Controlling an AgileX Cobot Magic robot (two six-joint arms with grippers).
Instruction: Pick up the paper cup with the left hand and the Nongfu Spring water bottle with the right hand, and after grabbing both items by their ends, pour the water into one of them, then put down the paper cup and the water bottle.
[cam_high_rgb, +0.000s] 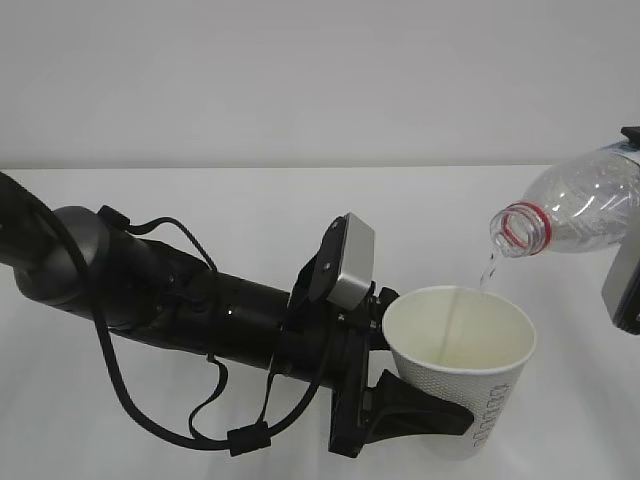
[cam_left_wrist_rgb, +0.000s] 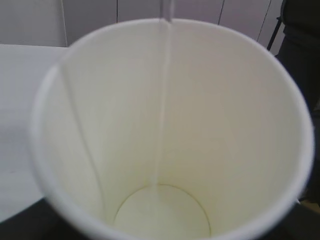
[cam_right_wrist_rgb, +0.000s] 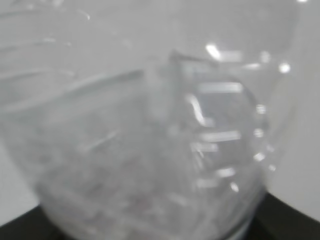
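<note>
While the left hand (cam_high_rgb: 425, 415) grips the paper cup (cam_high_rgb: 462, 375) and the right hand (cam_high_rgb: 625, 285) the Nongfu Spring water bottle (cam_high_rgb: 580, 212), water (cam_high_rgb: 487, 270) pours; setting both down remains

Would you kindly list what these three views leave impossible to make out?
- Right pincer: exterior view's right edge cuts it off; the wrist view is filled by the blurred water bottle.
- Bottle label: off frame.
- Paper cup logo: only sideways text shows, too small to read.
- Left pincer: far finger hidden behind the cup.

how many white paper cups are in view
1: the white paper cup, gripped by the left hand at lower right, under the tilted clear plastic water bottle. None seems hidden.
</note>
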